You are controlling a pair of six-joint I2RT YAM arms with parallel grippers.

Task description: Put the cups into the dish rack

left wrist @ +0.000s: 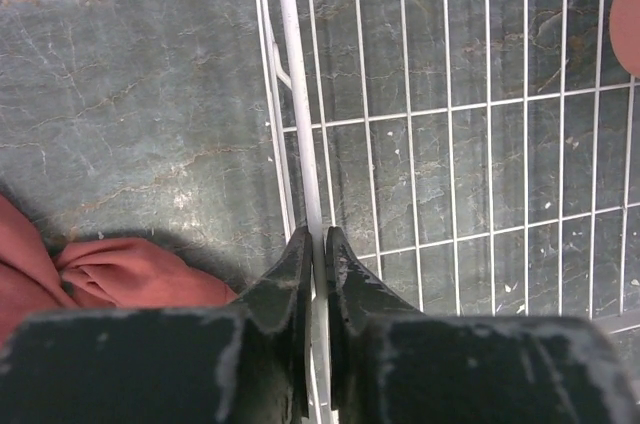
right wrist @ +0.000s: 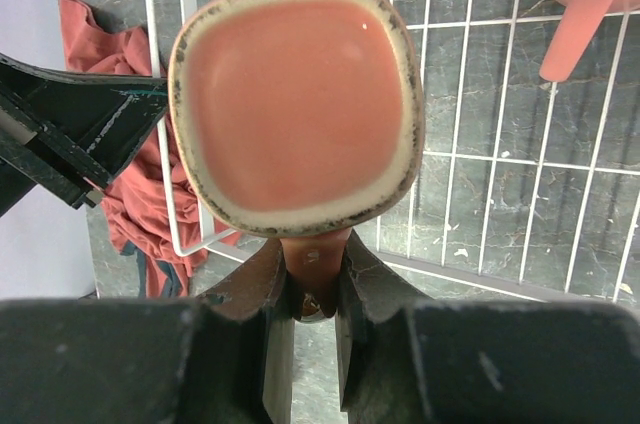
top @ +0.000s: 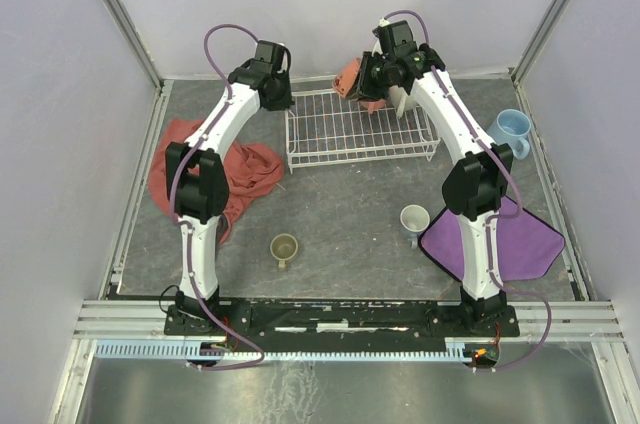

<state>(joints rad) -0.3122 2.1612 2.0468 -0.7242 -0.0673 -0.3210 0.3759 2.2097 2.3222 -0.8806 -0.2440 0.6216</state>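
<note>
Rack (top: 350,124) mid-back, cloth (top: 250,169) left, mat (top: 525,244) front-right

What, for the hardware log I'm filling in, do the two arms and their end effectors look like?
Both the left arm and right arm have white links with black joint housings, and a purple cable loops along each. The left end effector and right end effector each have two dark, tapered fingers, scuffed with pale wear marks. No lettering is legible.

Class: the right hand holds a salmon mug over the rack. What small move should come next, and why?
Probably lower the salmon mug straight down into the dish rack: the right hand grips its handle, bare wire lies beneath, and the left hand pinches the rack's rim, steadying it.
</note>
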